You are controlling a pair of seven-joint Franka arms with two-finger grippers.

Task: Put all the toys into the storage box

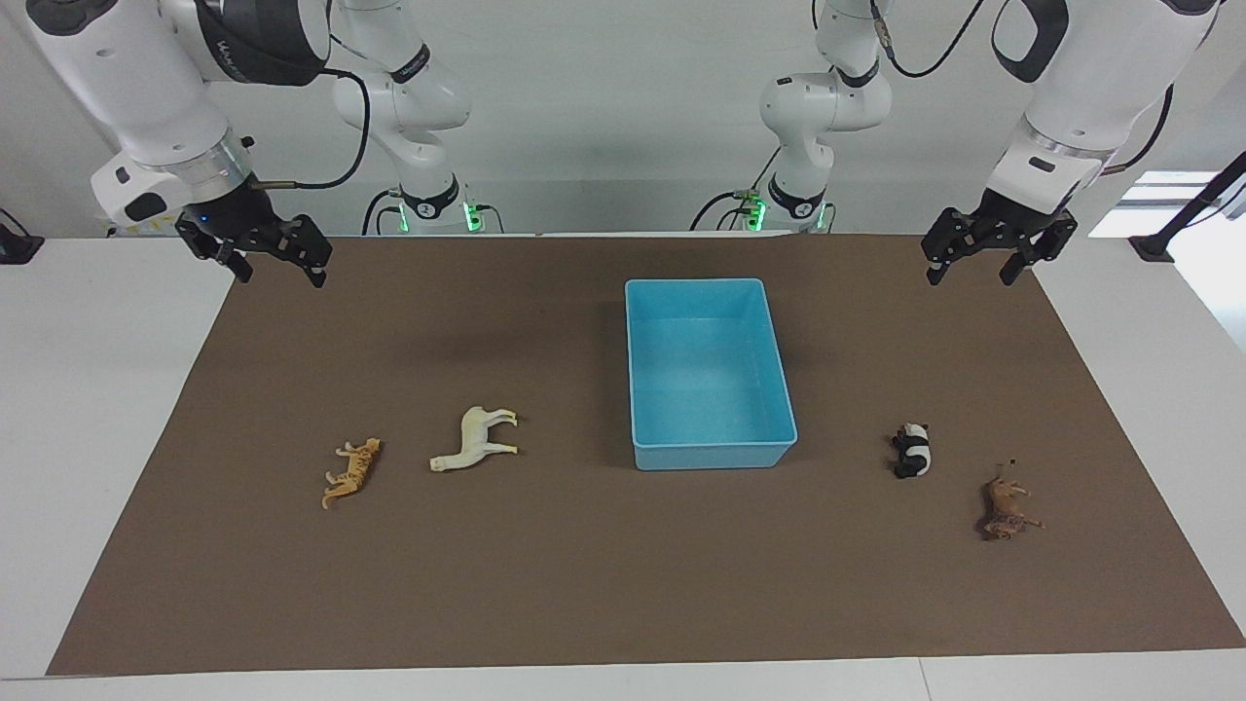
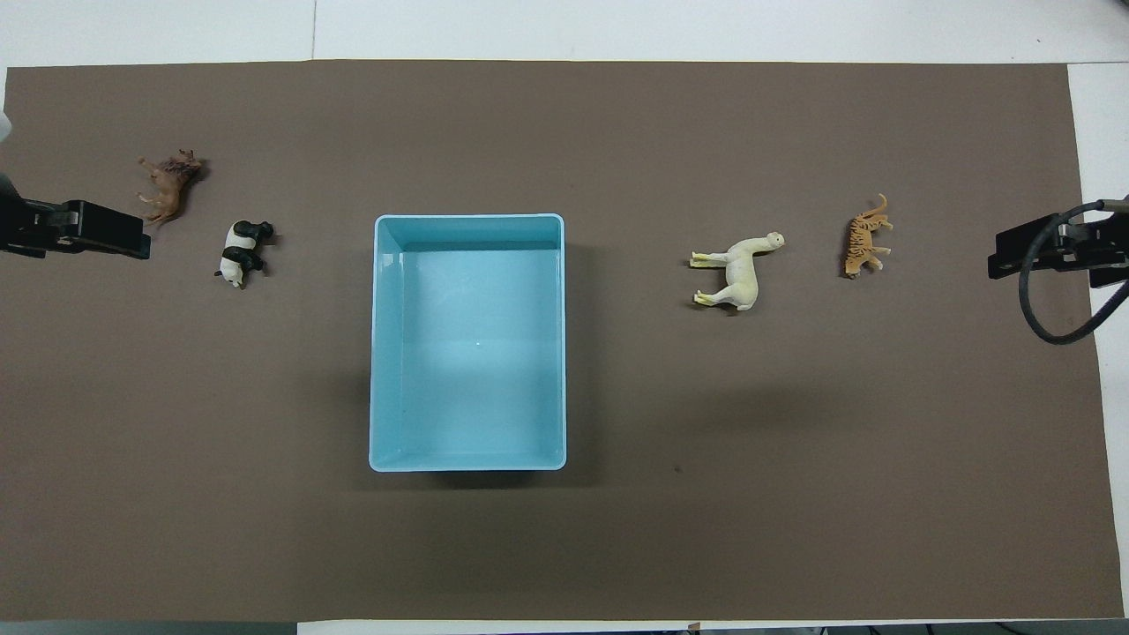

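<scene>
Toys (image 1: 473, 440) lying on brown mat (image 1: 584, 584) | white table (image 1: 97, 389) | pale wall (image 1: 623, 117)

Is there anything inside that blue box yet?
No. The storage box shows only its bare blue floor in both views. All four toys lie on the brown mat outside it. Nothing covers its inside.

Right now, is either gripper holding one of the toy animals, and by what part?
Nothing is held. The left gripper and right gripper hang open over the mat's ends; all four toys lie on the mat.
</scene>
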